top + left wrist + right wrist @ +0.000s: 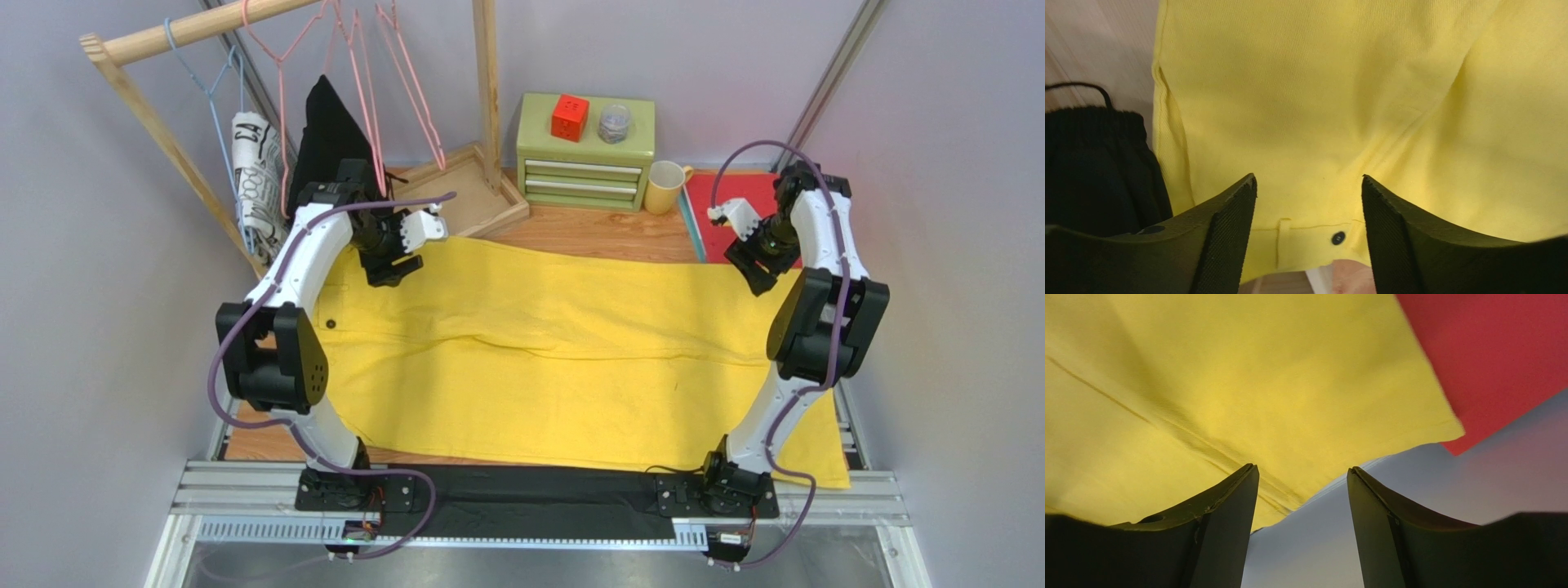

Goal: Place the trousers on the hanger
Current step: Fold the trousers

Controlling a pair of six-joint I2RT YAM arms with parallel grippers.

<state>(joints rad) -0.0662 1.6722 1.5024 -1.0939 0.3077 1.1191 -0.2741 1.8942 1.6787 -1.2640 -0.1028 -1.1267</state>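
The trousers lie spread flat across the tabletop, waistband toward the left edge, hems at the right edge. The left gripper hangs with fingers apart over the waistband near the far left corner. The right gripper, also spread, is above the far hem. The hanger hangs from a wooden rail at the far left corner.

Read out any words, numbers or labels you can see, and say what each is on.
No readable text in any view.
Red cube on the green drawer box: dark marks, too small to read.
Black-and-white garment on the rack: print too blurred to read.
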